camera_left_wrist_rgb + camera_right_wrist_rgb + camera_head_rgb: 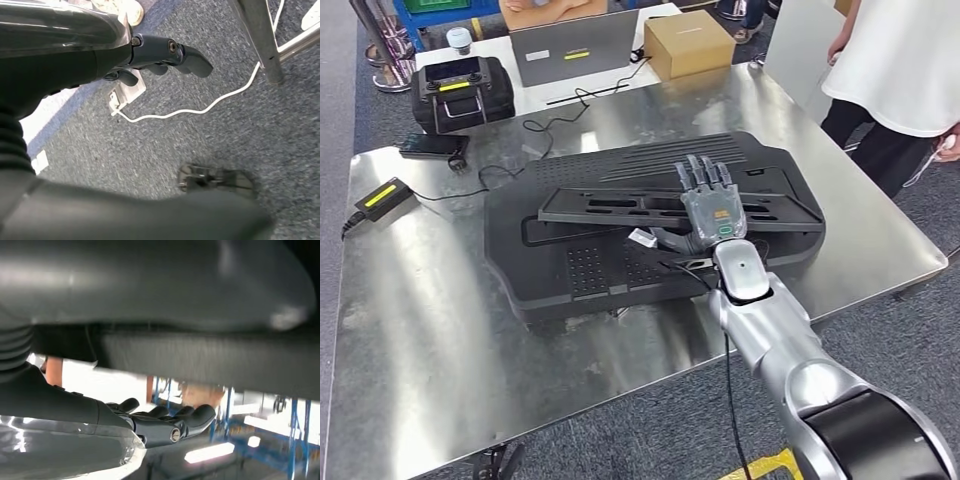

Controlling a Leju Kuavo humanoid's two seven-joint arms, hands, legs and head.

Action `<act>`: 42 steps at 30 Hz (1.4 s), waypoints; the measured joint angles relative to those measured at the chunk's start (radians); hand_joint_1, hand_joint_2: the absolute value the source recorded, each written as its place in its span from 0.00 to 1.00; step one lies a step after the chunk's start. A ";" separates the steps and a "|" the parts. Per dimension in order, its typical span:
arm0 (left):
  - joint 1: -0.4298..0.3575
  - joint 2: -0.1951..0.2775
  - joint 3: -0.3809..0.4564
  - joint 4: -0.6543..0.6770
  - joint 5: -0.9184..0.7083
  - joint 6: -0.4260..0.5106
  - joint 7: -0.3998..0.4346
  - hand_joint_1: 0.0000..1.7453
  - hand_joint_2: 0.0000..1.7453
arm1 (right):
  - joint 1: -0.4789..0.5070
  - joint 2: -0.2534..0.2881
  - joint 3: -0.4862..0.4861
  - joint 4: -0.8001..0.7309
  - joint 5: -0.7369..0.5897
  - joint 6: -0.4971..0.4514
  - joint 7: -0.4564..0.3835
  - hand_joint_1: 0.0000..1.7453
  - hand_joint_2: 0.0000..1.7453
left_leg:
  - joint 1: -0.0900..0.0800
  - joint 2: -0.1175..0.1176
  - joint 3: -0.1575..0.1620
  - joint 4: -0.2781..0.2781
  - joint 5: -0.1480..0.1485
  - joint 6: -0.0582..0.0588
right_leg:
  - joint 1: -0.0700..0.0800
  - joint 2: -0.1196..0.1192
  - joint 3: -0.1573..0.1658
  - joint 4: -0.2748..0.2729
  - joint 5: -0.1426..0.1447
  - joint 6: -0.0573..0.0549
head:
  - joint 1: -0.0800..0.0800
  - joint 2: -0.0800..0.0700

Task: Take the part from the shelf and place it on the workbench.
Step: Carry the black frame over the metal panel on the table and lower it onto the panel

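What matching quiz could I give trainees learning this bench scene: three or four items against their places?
Things:
1. cardboard box
2. slim black part
3. black carry case
4. small black device with a yellow label

Places:
A. near the workbench's left edge, cable attached
B. lying across the large black panel, under the right hand
C. on the white table beyond the bench, right of the laptop
D. on the white table beyond the bench, left of the laptop

Pairs: 1-C, 2-B, 3-D, 4-A
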 joint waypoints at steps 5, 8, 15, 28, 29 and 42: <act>-0.002 0.006 0.006 0.000 0.011 0.000 -0.003 0.00 0.00 | -0.012 0.000 0.000 0.010 0.000 0.174 0.000 0.00 0.00 | 0.002 0.002 0.007 -0.019 0.053 -0.004 | 0.000 0.002 0.002 0.008 -0.006 0.003 | 0.000 0.000; -0.006 0.010 0.008 0.000 0.016 0.002 -0.008 0.00 0.00 | -0.029 -0.002 0.001 0.011 0.001 0.196 0.002 0.00 0.00 | 0.000 0.003 0.069 -0.156 0.101 0.003 | 0.004 0.005 -0.008 0.021 -0.011 0.016 | 0.000 0.000; -0.010 0.012 0.019 0.000 0.024 0.006 -0.022 0.00 0.00 | -0.044 -0.007 0.001 0.013 -0.003 0.207 0.002 0.00 0.00 | 0.002 0.003 0.073 -0.169 0.103 0.034 | -0.003 0.002 -0.085 0.189 -0.106 0.048 | 0.004 0.000; -0.012 0.014 0.031 0.000 0.035 -0.009 -0.035 0.00 0.00 | -0.052 -0.011 0.002 0.014 -0.014 0.216 0.002 0.00 0.00 | 0.001 0.000 0.070 -0.149 0.073 0.005 | 0.000 0.000 -0.003 -0.002 0.004 0.005 | 0.002 0.000; -0.013 0.015 0.031 0.000 0.035 -0.010 -0.035 0.00 0.00 | -0.054 -0.010 0.002 0.014 -0.014 0.217 0.002 0.00 0.00 | 0.000 0.000 0.051 -0.105 0.046 0.004 | -0.002 -0.001 0.001 -0.007 0.006 0.002 | 0.001 0.000; -0.012 0.022 0.034 0.000 0.035 -0.011 -0.030 0.00 0.00 | -0.057 -0.010 0.004 0.018 0.009 0.306 0.010 0.00 0.00 | 0.001 0.001 0.064 -0.161 0.102 0.019 | 0.001 0.004 -0.018 0.029 -0.015 0.032 | 0.001 0.000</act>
